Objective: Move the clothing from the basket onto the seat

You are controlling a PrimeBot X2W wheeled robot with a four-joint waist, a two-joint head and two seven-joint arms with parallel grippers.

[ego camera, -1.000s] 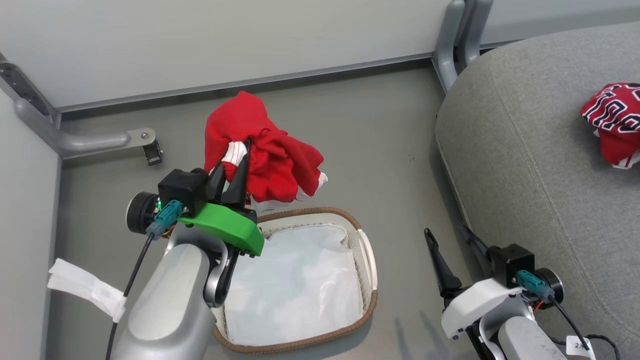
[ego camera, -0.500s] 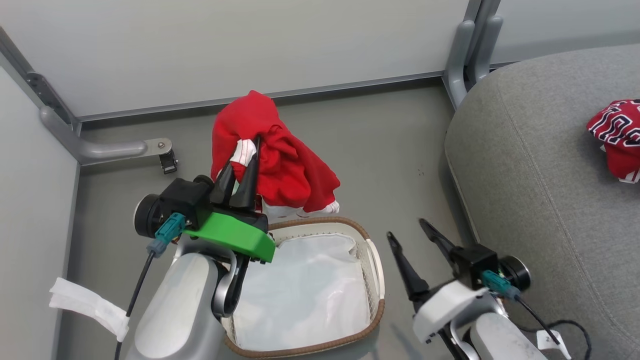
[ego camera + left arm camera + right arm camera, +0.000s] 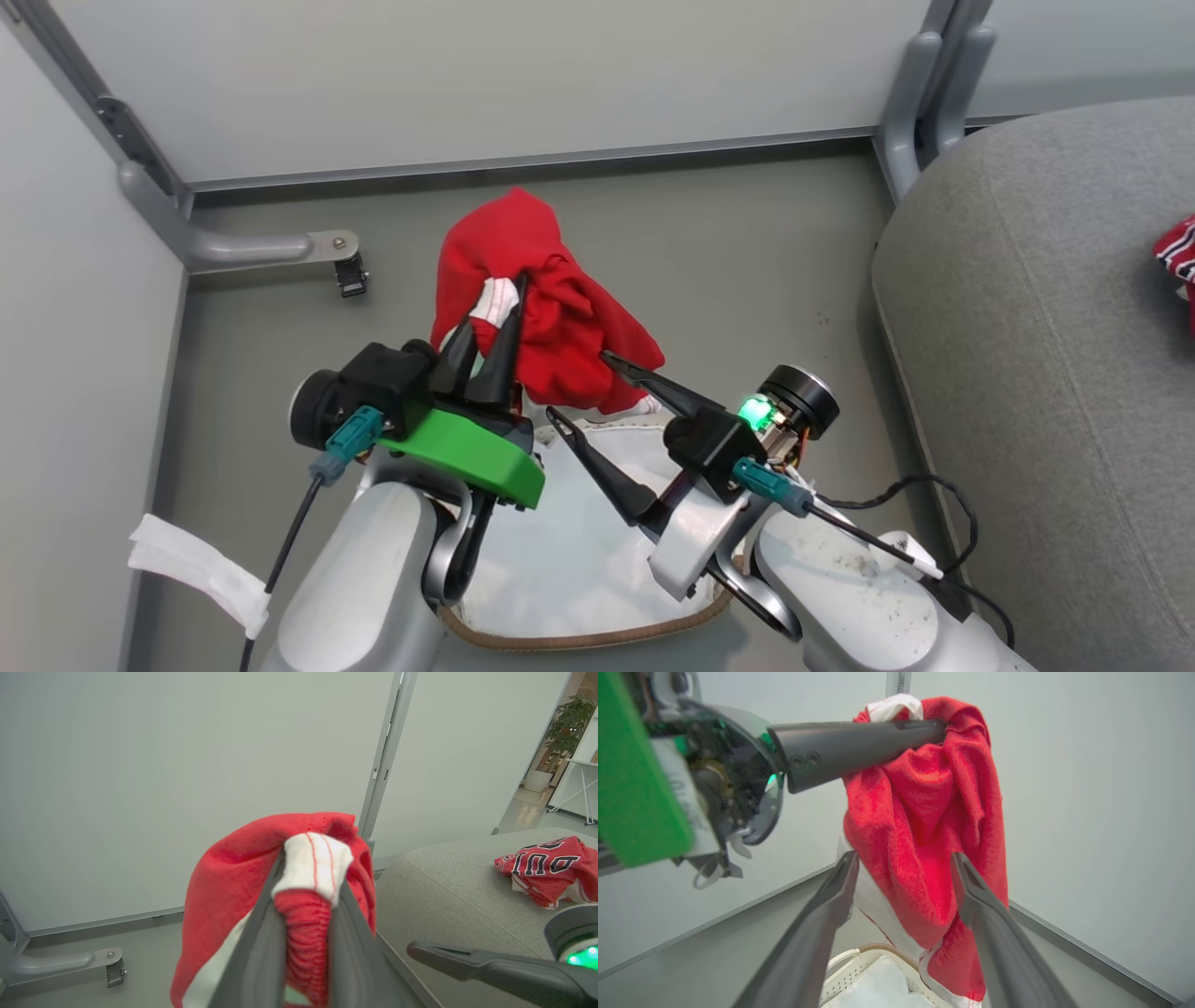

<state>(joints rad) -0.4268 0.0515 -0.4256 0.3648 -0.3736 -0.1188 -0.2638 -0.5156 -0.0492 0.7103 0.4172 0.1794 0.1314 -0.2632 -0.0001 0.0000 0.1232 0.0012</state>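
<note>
My left gripper (image 3: 493, 313) is shut on a red garment with white trim (image 3: 551, 308), which hangs in the air beyond the far end of the basket (image 3: 579, 640). The left wrist view shows the cloth (image 3: 224, 882) bunched between the left gripper (image 3: 310, 877). My right gripper (image 3: 579, 383) is open over the basket's white liner (image 3: 560, 560). In the right wrist view the right gripper (image 3: 904, 858) has a finger on each side of the hanging garment (image 3: 934, 812). The "BULLS" jersey (image 3: 546, 868) lies on the grey seat (image 3: 1046, 355).
Grey partition walls close off the back and left, with a metal foot and caster (image 3: 350, 275) on the floor and a post (image 3: 920, 93) beside the seat. A white paper tag (image 3: 191, 569) hangs off the left arm. A cable (image 3: 934, 485) trails from the right wrist.
The head camera has turned left. My right arm has swung from beside the seat up over the basket, its open fingers now at the hanging garment. The left gripper still holds the garment.
</note>
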